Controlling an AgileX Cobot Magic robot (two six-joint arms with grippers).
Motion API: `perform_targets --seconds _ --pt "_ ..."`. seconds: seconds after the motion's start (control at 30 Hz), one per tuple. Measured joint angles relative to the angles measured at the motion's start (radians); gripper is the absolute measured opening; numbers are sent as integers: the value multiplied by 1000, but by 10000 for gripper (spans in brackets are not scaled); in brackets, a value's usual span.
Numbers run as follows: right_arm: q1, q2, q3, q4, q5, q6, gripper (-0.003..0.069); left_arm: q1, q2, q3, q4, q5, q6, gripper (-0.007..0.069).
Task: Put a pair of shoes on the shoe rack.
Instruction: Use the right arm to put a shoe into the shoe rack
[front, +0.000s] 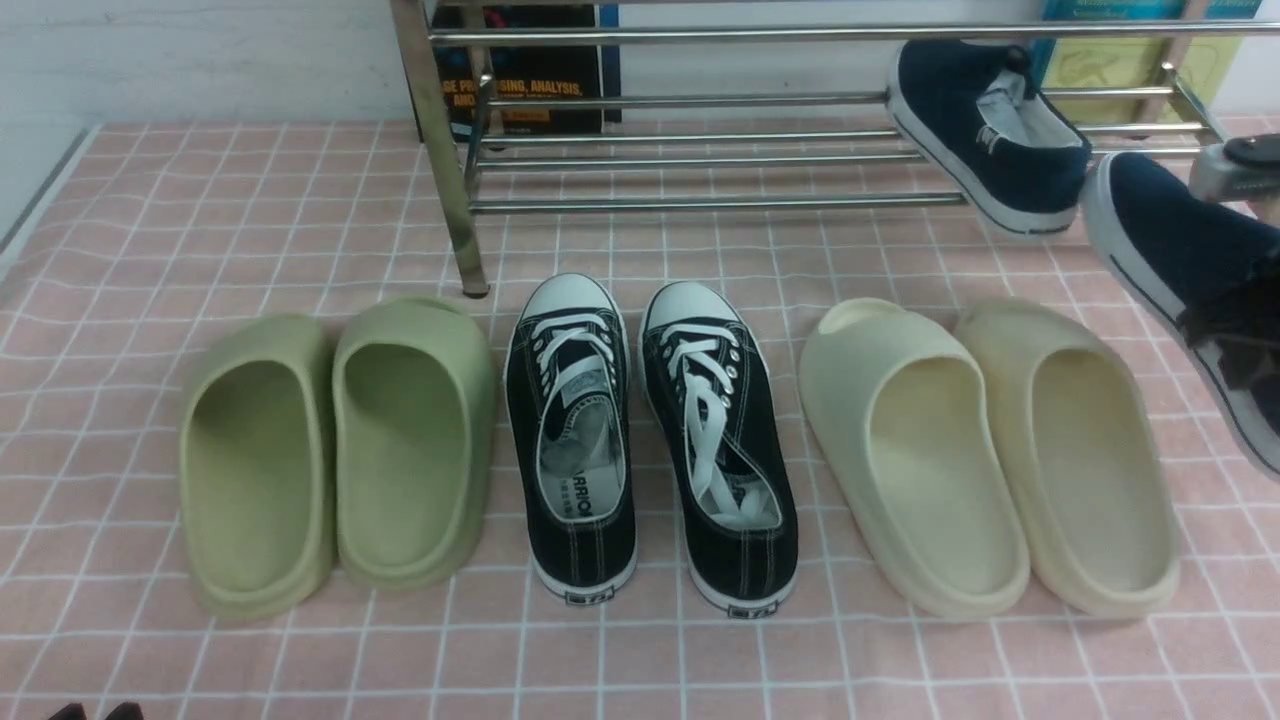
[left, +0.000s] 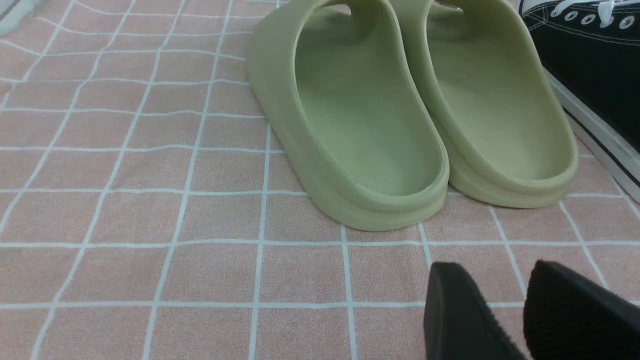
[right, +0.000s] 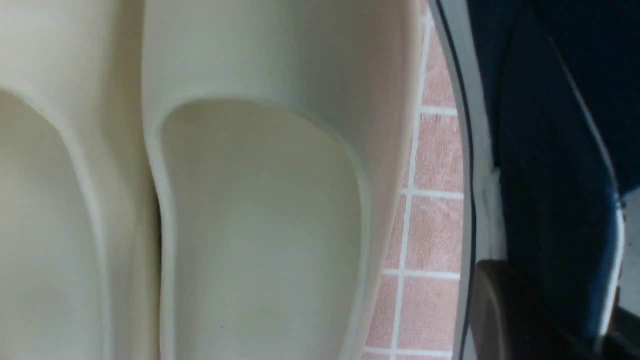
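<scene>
Front view first: the wide, shiny chrome tube shoe rack stands along the far edge of the pink checked cloth-covered table, toward its far right corner. One dark navy canvas slip-on sneaker with a white rubber sole lies tilted on the rack's lower rails near their right end. The second navy slip-on is at the table's right edge, just beside the first, toe pointing toward the rack. My right gripper sits at its opening. I cannot tell whether its sole is clear of the cloth. Across the middle of the table runs a row: a pair of pale green foam slides toward the left edge, black lace-up sneakers with white toe caps in the centre, and cream foam slides toward the right. My left gripper peeks in at the near edge.

Left wrist view: the left gripper hangs over bare cloth, its black fingertips apart with nothing between them. The green slides are close by, the black lace-up beside them.

Right wrist view: the right gripper pinches the side wall of the second navy slip-on, one dark finger against the white sole band. The cream slides lie just beside it, a strip of cloth between.
</scene>
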Motion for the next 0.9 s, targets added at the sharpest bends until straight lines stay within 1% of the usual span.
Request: perform_targets --seconds 0.3,0.43,0.7,0.9 --pt "0 169 -316 -30 109 -6 6 0 0 0 0 0 0 239" --pt "0 275 -463 -31 117 -39 6 0 0 0 0 0 0 239" --pt "0 495 -768 -41 134 -63 6 0 0 0 0 0 0 239" --pt "0 643 -993 -11 154 -68 6 0 0 0 0 0 0 239"
